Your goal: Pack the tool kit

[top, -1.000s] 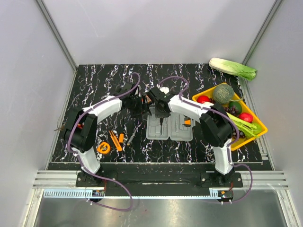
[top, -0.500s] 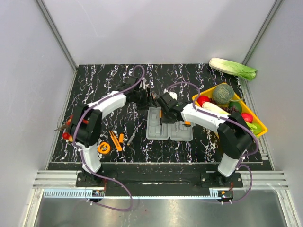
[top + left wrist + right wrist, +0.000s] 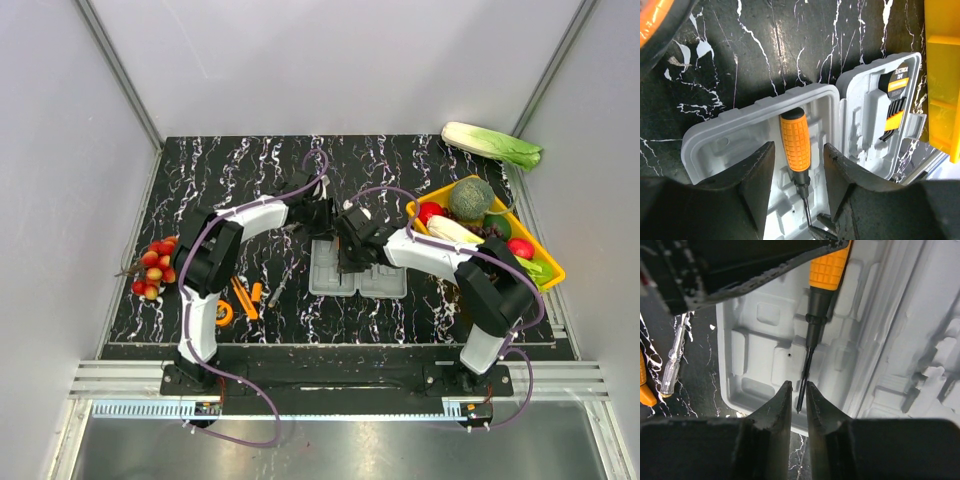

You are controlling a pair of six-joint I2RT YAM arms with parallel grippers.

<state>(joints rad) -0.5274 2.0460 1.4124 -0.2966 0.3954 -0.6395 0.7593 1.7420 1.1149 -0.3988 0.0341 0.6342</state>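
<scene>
Here we are over the grey case (image 3: 385, 283), lying open on the black marbled counter (image 3: 220, 170) between the two arms. An orange-handled screwdriver (image 3: 795, 137) sits in one moulded half. The left fingers (image 3: 757, 170) stand apart, straddling that handle with a sliver of daylight on each side (close, but not gripping). At the other end the right fingers (image 3: 782, 410) are nearly together, with the tip of the black shaft between them and a thin gap showing. More orange tools (image 3: 245, 297) lie loose on the counter, left of the case.
</scene>
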